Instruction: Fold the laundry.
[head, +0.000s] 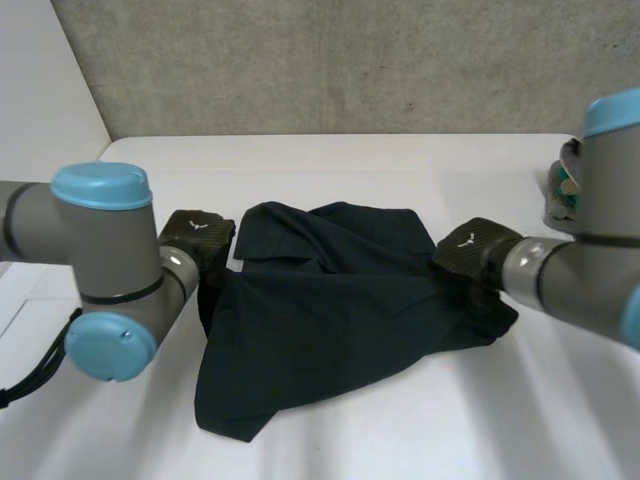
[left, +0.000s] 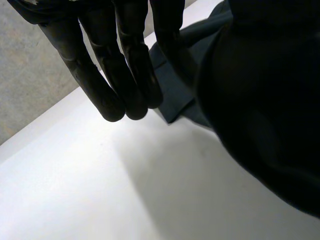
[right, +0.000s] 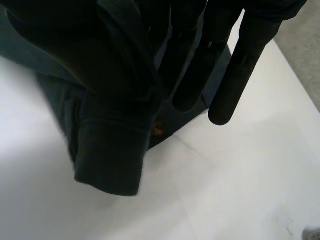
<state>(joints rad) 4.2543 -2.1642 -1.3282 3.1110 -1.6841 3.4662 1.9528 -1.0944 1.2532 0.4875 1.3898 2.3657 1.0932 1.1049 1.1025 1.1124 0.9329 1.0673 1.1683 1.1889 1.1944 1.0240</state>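
Head view has the white table (head: 420, 160) bearing a dark shirt (head: 340, 300), crumpled and unfolded, so folding looks barely begun. The left hand (head: 197, 235) sits at the shirt's left edge, its hold unreadable. The right hand (head: 470, 250), at the shirt's right edge, pinches cloth, a cuff (right: 110, 160) dangling. The next move is probably to spread the shirt flat.

Dark garment (head: 330, 310): soft matt cloth. Table (head: 400, 160): smooth white, faint sheen. Wall (head: 330, 60): rough, perhaps concrete.
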